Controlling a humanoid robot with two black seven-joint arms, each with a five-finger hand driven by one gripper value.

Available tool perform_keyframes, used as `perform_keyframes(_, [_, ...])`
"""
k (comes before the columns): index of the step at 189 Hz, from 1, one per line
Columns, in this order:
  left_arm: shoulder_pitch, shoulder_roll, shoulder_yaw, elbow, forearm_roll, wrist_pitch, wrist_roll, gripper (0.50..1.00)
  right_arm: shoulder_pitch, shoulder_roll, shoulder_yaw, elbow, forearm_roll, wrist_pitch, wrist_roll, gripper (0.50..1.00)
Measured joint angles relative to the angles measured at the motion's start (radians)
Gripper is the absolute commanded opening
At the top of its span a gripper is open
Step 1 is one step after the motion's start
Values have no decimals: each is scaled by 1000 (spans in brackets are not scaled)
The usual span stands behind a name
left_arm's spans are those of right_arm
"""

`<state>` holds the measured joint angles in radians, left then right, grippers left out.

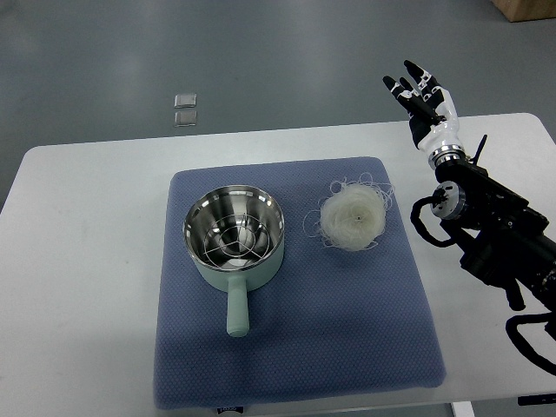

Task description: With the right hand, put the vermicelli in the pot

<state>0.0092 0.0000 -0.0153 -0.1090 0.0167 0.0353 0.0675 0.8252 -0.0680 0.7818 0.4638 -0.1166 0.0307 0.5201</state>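
A pale round nest of vermicelli [353, 218] lies on the blue mat [295, 347], just right of the pot. The pot [234, 234] is mint green with a shiny steel inside, a wire rack in it and its handle pointing toward me. My right hand [423, 97] is raised over the table's far right edge, well behind and to the right of the vermicelli. Its fingers are spread and hold nothing. Its black arm runs down the right side of the view. The left arm does not show.
The white table [87, 261] carries the mat in its middle. Two small clear squares [185, 109] lie on the grey floor beyond the table. A brown box corner [530, 9] shows at the top right.
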Motion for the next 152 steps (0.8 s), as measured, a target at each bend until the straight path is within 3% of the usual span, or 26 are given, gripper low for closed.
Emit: perform_keyframes(152, [-2, 0, -3, 2, 1, 2, 1, 1000, 0, 0, 2, -1, 0, -11, 3, 924])
